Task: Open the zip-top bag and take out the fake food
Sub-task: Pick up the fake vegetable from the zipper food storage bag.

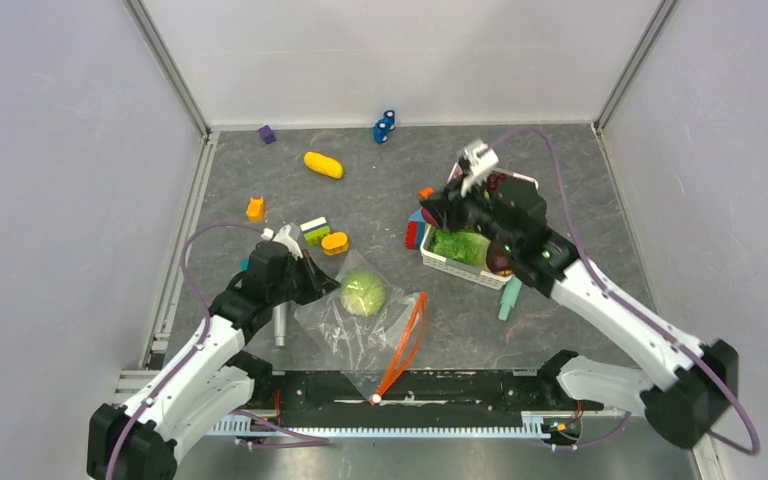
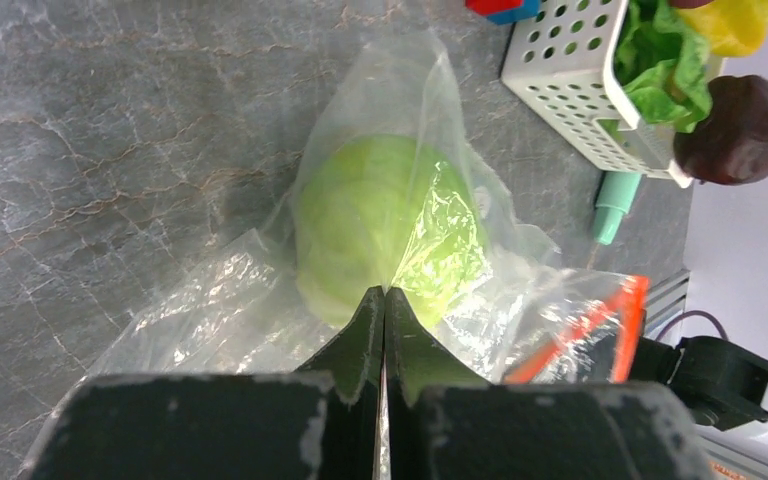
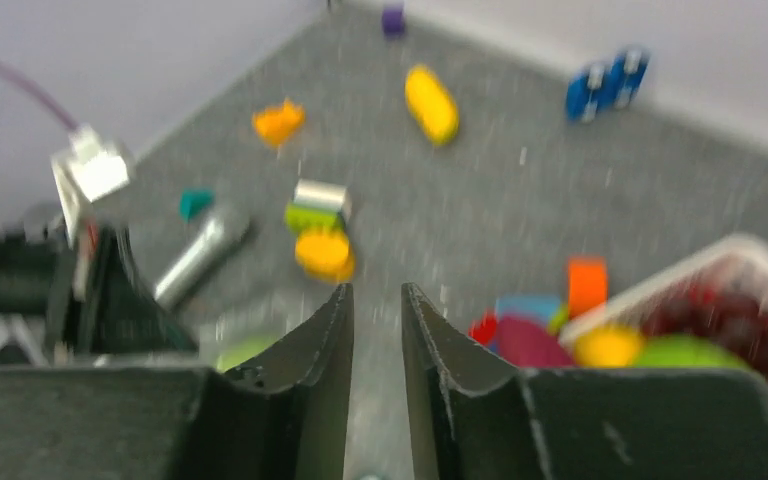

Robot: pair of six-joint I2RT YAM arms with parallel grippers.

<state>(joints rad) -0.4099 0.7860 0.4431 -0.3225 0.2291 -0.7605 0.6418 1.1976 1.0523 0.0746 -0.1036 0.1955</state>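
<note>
The zip-top bag (image 1: pixel 360 335) lies flat near the front edge, with its red-orange zipper strip (image 1: pixel 407 345) on the right and its white slider (image 1: pixel 373 399) at the front. A pale green cabbage (image 1: pixel 363 293) sits inside it and also shows in the left wrist view (image 2: pixel 380 225). My left gripper (image 1: pixel 315 280) is shut on the bag's plastic (image 2: pixel 210 300) just beside the cabbage, jaws (image 2: pixel 384 292) pressed together on a thin film. My right gripper (image 1: pixel 437 208) hovers by the left end of the white basket, jaws (image 3: pixel 377 290) slightly apart and empty. A yellow corn cob (image 1: pixel 323 164) lies at the back.
The white slatted basket (image 1: pixel 457 268) holds lettuce, dark pieces and other toys. A teal marker (image 1: pixel 509 298) lies in front of it. A silver cylinder (image 1: pixel 280 325) lies left of the bag. Coloured blocks (image 1: pixel 314 230) are scattered over the mat, with walls on three sides.
</note>
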